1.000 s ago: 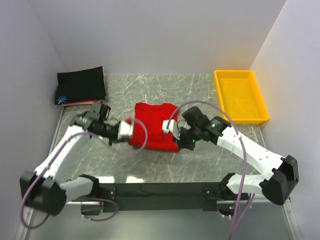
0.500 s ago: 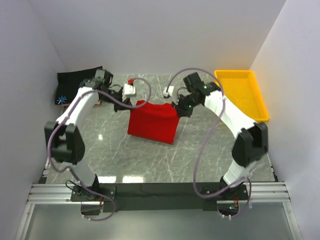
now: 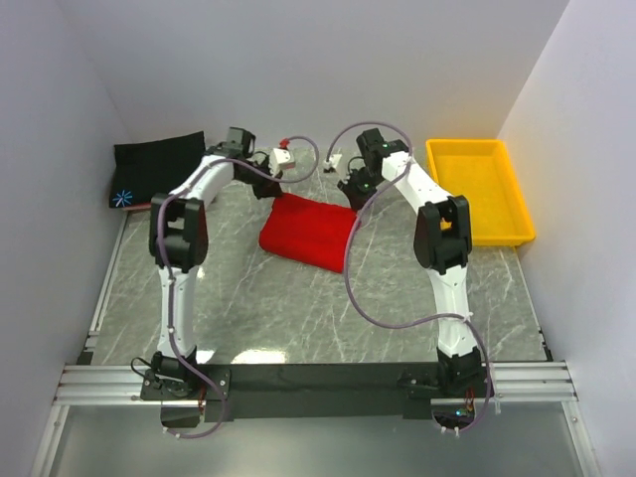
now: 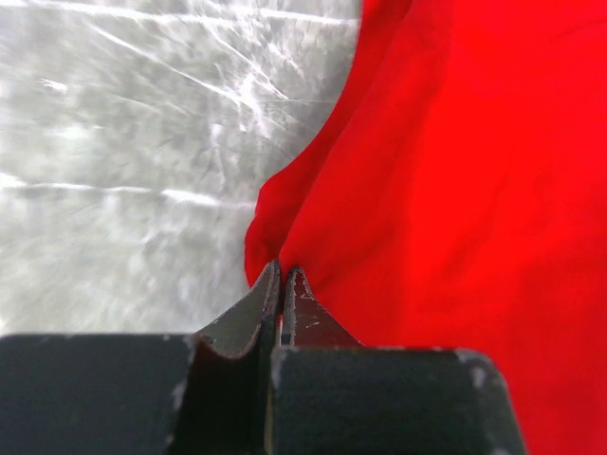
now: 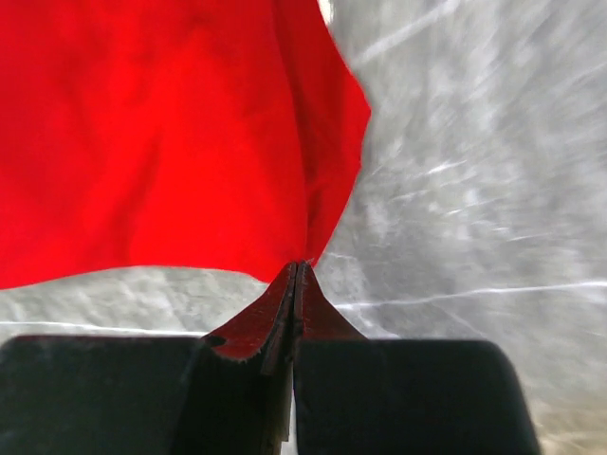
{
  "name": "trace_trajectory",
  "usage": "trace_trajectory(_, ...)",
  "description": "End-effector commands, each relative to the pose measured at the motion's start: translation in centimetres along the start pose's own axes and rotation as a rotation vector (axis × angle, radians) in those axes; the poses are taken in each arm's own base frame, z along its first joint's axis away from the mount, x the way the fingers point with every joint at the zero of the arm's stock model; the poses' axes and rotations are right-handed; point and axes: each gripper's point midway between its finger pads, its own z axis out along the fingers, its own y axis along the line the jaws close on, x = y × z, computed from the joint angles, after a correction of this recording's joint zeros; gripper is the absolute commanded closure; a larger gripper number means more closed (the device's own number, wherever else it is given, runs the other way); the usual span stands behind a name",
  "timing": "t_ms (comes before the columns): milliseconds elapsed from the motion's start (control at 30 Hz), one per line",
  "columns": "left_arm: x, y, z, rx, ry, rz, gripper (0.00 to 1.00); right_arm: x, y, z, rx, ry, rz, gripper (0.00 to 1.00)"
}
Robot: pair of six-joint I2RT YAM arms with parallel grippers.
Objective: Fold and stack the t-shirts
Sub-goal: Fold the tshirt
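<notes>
Red t-shirt (image 4: 455, 190): cut off by the top, right and bottom edges of the left wrist view, and by the top and left edges of the right wrist view. The pinched cloth is hidden between the closed fingertips of the left gripper (image 4: 282, 277) and the right gripper (image 5: 297, 270). Table (image 4: 114, 171): marble veining smeared by blur in both wrist views. Pink t-shirt (image 3: 139, 207): only a thin pale strip shows beneath the black t-shirt (image 3: 159, 164); its fold cannot be made out. Starburst mark (image 3: 121, 197): too small to read. White patch (image 5: 325, 8): clipped by the top edge, unidentifiable. Fingertips of both grippers, top view: too small to tell.
</notes>
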Motion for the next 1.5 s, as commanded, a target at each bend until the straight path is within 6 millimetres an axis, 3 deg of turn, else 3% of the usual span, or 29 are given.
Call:
trace_trajectory(0, -2.0, 1.6, 2.1, -0.061, -0.013, 0.016, 0.98, 1.0, -0.7, 0.1, 0.016, 0.056, -0.005, 1.00)
trace_trajectory(67, -1.3, 1.8, 3.3, -0.079, 0.008, -0.002, 0.94, 1.7, -0.9, 0.7, 0.023, 0.075, 0.007, 1.00)
trace_trajectory(233, 0.7, 1.9, 4.2, -0.109, 0.051, -0.056, 0.79, 2.5, -2.1, 1.3, 0.083, 0.114, 0.037, 1.00)
trace_trajectory(333, 1.1, 2.1, 3.8, -0.121, 0.058, -0.076, 0.77, 3.1, -2.4, 1.7, 0.127, 0.130, 0.059, 1.00)
trace_trajectory(433, 1.4, 1.6, 2.9, -0.118, 0.078, -0.112, 0.82, 3.3, -3.3, 2.7, 0.168, 0.170, 0.061, 1.00)
trace_trajectory(533, 2.7, 0.1, 1.8, -0.095, 0.117, -0.179, 0.83, 1.9, -4.2, 3.1, 0.191, 0.162, 0.052, 1.00)
trace_trajectory(633, 3.1, -2.7, -0.2, -0.066, 0.131, -0.252, 0.91, 1.2, -4.8, 3.1, 0.228, 0.138, 0.022, 1.00)
trace_trajectory(833, 2.1, -6.8, -2.0, -0.013, 0.092, -0.336, 0.96, 1.1, -3.7, 2.7, 0.242, 0.130, -0.023, 1.00)
trace_trajectory(967, 1.0, -5.6, -2.0, -0.053, 0.057, -0.365, 0.98, 0.2, -3.6, 1.8, 0.260, 0.104, -0.003, 1.00)
trace_trajectory(1133, 0.7, -2.6, -1.3, -0.095, 0.038, -0.370, 0.99, -0.5, -4.1, 0.6, 0.314, 0.070, -0.004, 1.00)
trace_trajectory(1267, 2.2, -0.8, 0.2, -0.133, 0.071, -0.401, 0.97, -0.1, -4.9, 1.4, 0.335, 0.088, 0.002, 1.00)
trace_trajectory(1333, 3.2, -0.2, 1.0, -0.132, 0.096, -0.437, 0.91, 0.0, -5.6, 1.7, 0.361, 0.104, 0.013, 1.00)
trace_trajectory(1400, 3.7, 0.3, 1.3, -0.138, 0.103, -0.460, 0.82, -0.1, -6.4, 1.5, 0.397, 0.103, 0.035, 0.91)
trace_trajectory(1467, 3.2, 0.8, 1.1, -0.136, 0.084, -0.482, 0.72, -0.4, -6.9, 0.5, 0.436, 0.101, 0.062, 0.71)
